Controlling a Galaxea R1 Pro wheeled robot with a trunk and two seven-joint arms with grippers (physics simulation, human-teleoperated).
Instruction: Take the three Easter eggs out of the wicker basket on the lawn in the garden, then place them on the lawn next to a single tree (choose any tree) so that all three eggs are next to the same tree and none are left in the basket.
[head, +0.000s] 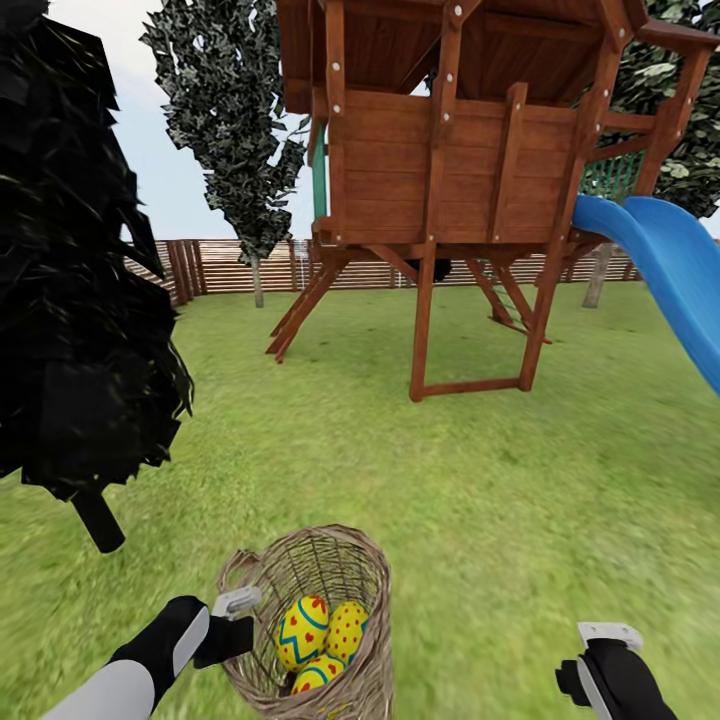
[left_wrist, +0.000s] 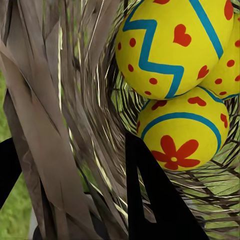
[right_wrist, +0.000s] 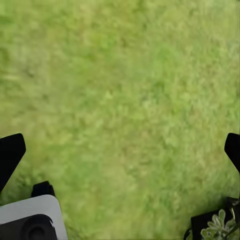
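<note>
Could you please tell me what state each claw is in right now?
Left claw: fingers straddle the basket wall, one inside by the eggs; whether it grips cannot be told.
Right claw: open, empty, over the lawn.

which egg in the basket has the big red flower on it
The lowest egg, under the zigzag-and-hearts egg; the third egg shows only red dots.

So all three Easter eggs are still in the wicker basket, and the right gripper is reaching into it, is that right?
Not quite: the left gripper is at the wicker basket, its fingers straddling the rim, as the left wrist view shows. The right gripper hangs open over bare lawn. All three Easter eggs do lie in the basket.
</note>
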